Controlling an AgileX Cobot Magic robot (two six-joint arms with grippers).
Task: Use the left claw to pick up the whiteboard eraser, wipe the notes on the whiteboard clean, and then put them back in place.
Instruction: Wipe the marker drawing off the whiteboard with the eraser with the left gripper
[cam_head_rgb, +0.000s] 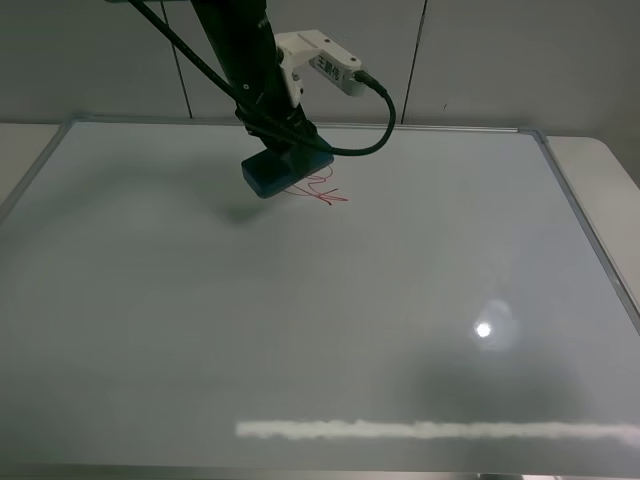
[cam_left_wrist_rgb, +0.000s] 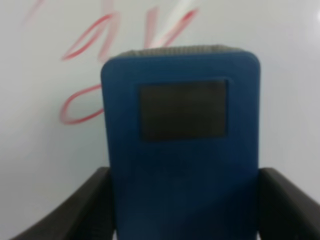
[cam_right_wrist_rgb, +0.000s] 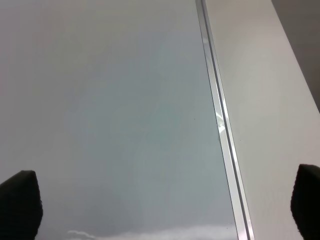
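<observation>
The whiteboard (cam_head_rgb: 300, 330) fills most of the exterior view. My left claw (cam_head_rgb: 285, 150) is shut on the teal-blue whiteboard eraser (cam_head_rgb: 270, 176) and holds it on or just above the board at its far middle. The eraser's right edge meets the red notes (cam_head_rgb: 325, 192), which still show to its right. In the left wrist view the eraser (cam_left_wrist_rgb: 182, 150) sits between the dark fingers (cam_left_wrist_rgb: 85, 210), with red strokes (cam_left_wrist_rgb: 80, 105) just beyond it. My right gripper (cam_right_wrist_rgb: 165, 210) is open and empty over the board near its silver frame (cam_right_wrist_rgb: 220, 125).
A white table (cam_head_rgb: 610, 170) shows past the board's right frame, and a grey panelled wall (cam_head_rgb: 500, 60) stands behind. A lamp glare spot (cam_head_rgb: 484, 329) and a bright reflected strip (cam_head_rgb: 430, 430) lie on the near part of the board.
</observation>
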